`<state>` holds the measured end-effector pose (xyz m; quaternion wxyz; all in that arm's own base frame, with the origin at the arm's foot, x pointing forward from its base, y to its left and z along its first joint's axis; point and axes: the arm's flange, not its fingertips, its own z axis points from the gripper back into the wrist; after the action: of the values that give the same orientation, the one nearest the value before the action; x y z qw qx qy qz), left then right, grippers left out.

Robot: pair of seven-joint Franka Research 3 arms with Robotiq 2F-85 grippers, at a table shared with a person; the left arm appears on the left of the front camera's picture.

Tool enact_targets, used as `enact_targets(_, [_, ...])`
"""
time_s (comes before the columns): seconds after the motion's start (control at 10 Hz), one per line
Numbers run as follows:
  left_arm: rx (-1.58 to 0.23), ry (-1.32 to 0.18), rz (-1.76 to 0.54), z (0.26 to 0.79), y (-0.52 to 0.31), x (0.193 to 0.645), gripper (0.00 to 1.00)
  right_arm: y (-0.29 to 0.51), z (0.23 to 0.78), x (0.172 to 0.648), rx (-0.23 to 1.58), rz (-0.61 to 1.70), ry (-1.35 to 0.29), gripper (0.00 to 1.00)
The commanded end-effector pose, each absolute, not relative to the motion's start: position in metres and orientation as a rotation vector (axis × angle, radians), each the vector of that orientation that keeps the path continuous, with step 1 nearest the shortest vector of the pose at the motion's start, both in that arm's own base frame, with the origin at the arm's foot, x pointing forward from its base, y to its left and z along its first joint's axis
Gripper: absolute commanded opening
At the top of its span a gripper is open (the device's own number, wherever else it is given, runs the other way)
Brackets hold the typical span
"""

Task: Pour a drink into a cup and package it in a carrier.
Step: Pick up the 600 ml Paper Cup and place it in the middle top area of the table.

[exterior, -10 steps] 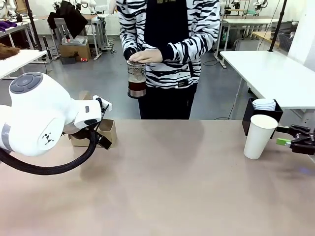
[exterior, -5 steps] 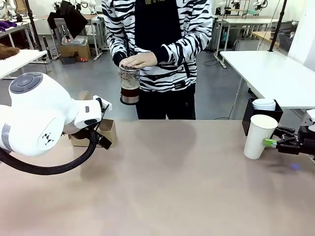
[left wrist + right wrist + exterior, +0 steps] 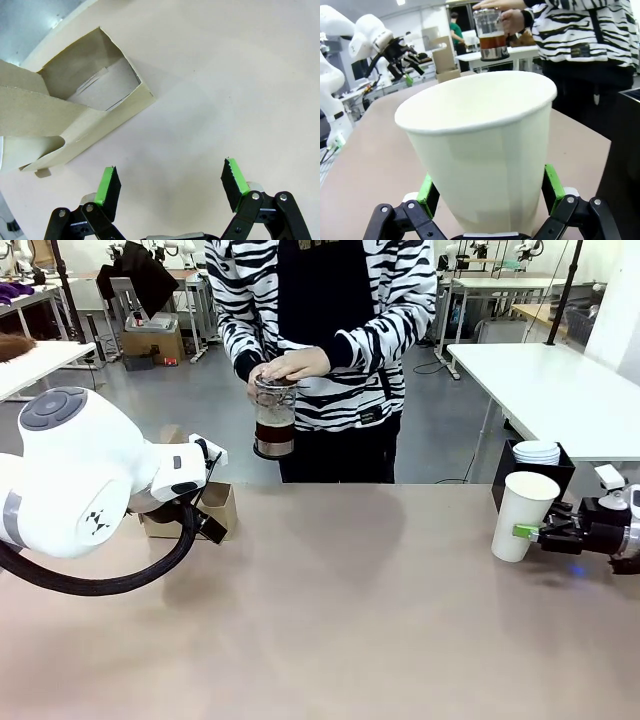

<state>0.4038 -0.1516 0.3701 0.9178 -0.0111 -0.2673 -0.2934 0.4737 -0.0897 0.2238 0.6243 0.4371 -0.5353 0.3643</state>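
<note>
Since a second ago, the right gripper (image 3: pixel 528 531) is brought up around the cup (image 3: pixel 524 502) at the table's (image 3: pixel 350 620) right end, jaws apart, nothing clamped. Light, crushable paper is judged best gripped gently, mid-wall.

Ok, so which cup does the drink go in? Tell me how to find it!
Start at the big brown table and go to its right end, where a black box sits. Just in front of that box stands the cup, between the open fingers of the right pincer. It is tall, white and open on top, while the box is dark and holds flat white lids.
</note>
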Motion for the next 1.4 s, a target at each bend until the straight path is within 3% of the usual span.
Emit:
enact_targets(0.0, [-0.025,-0.551,-0.604,0.370,-0.152,0.403,1.00,-0.082,0.224,0.482,0.995,0.857,-1.260,1.00])
enact_targets(0.4, [-0.025,-0.551,-0.604,0.370,-0.152,0.403,1.00,-0.080,0.224,0.490,1.041,0.850,-1.293,1.00])
enact_targets(0.5, [-0.025,-0.551,-0.604,0.370,-0.152,0.403,1.00,-0.081,0.222,0.491,1.037,0.855,-1.296,0.80])
enact_targets(0.9, [-0.025,-0.551,-0.604,0.370,-0.152,0.403,1.00,-0.081,0.224,0.486,1.053,0.851,-1.257,0.80])
enact_targets(1.0, [-0.025,-0.551,-0.604,0.370,-0.152,0.403,1.00,-0.084,0.222,0.486,1.067,0.848,-1.260,0.85])
enact_targets(1.3, [-0.025,-0.551,-0.604,0.370,-0.152,0.403,1.00,-0.054,0.280,0.474,1.054,0.687,-1.247,0.81])
